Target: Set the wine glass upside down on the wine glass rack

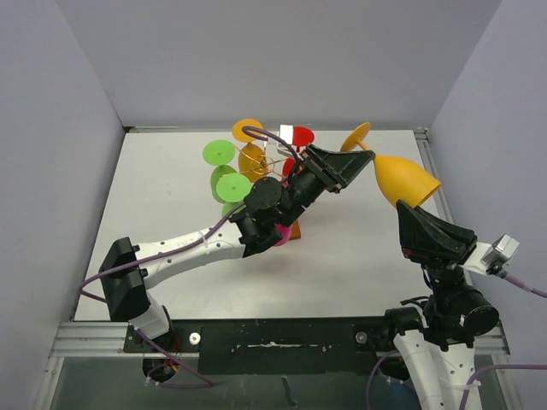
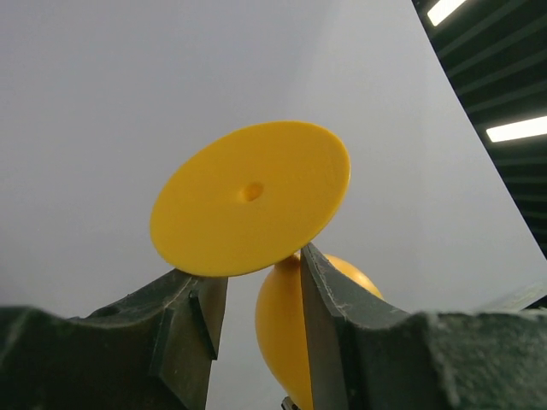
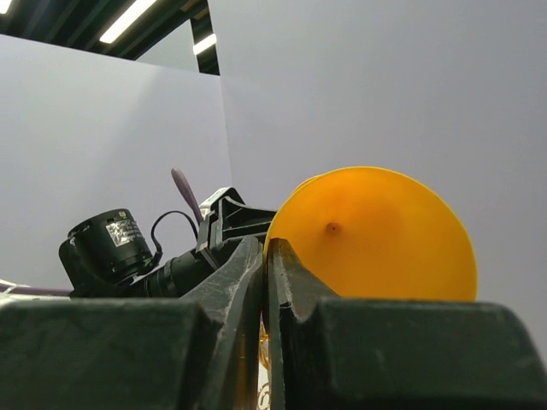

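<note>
A handover appears to be in hand. The glass (image 1: 406,179) is held in the air over the far right of the worktop (image 1: 342,273), well apart from the rack (image 1: 295,228). Its bowl rim is pinched by the fully closed right fingers (image 3: 231,290). The left fingers (image 2: 192,325) are closing either side of the stem, just under the foot; contact cannot be made out. Next, a firm stem grip is probably called for, then release by the right, before the glass is carried foot-up to a free rack arm.
</note>
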`<state>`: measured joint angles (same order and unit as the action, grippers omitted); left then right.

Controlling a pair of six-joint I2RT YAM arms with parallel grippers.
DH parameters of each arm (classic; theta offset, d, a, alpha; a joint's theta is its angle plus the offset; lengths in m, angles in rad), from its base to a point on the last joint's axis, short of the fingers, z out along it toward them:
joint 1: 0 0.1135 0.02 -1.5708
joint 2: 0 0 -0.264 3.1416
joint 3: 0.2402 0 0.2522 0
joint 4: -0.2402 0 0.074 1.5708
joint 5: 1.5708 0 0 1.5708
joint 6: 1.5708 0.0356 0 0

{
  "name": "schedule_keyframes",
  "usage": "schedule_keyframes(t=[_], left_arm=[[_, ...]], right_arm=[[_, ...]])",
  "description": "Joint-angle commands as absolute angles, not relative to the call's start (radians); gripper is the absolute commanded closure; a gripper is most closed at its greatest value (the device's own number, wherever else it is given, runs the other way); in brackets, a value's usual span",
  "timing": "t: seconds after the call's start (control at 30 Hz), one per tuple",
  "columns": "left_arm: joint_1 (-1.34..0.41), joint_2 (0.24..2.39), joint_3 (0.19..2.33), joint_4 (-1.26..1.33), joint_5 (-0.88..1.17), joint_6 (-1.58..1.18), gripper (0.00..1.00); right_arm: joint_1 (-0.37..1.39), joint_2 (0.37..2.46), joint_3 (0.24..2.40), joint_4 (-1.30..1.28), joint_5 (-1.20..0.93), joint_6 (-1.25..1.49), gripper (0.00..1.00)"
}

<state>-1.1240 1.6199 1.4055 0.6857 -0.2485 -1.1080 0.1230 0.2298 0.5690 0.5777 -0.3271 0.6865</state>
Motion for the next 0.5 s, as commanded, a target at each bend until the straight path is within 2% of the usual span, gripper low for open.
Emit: schedule_keyframes(t=[0.0,0.23,0.47], left_arm=[[-1.121,1.618,1.468,0.757,-0.270,-1.109,0.66],[-1.120,1.626,1.483,0.779,-0.266,-1.121,0.67],[-1.115,1.626,1.482,0.765,-0.246,-1.127,0.82]], right_arm=[[0.123,0.256,0.564,0.649,-0.479,0.717,1.00],[0.122,0.268,0.559,0.653,-0.529,0.717,1.00],[0.123,0.253,0.550,0.639,-0.532,0.714,1.00]])
